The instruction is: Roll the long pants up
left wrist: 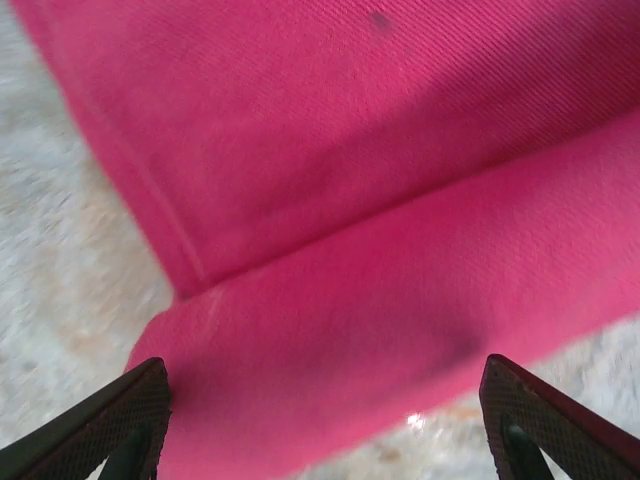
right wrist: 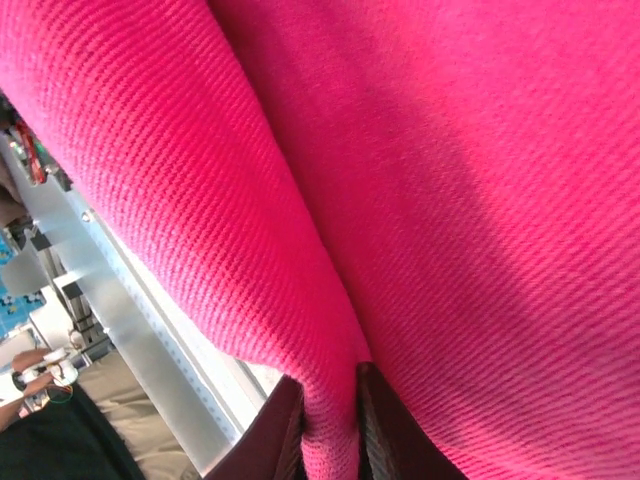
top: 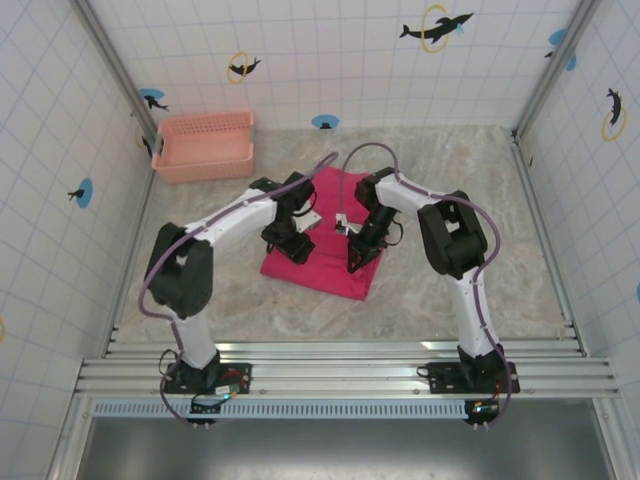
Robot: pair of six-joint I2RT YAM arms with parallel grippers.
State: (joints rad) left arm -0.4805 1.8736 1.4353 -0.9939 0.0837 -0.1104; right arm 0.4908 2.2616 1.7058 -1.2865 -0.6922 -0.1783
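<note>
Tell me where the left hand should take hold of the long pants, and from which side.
Pinch the doubled, rounded fold edge of the long pants below the open left hand, coming down from above; its thick lip probably suits a pinch.

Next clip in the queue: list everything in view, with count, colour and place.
pants: one, bright magenta, folded at the middle of the table
basket: one, pale salmon pink, far left corner of the table, apart from the pants
table: one, mottled beige, under everything
dolphin stickers: several, black and blue, on the white tiled walls
rails: silver, along the near edge of the table
arms: two, white and black with purple cables, reaching from the near edge to the pants
left tool: one, dark fingers spread open over an edge of the pants
right tool: one, shut on a fold of the pants
</note>
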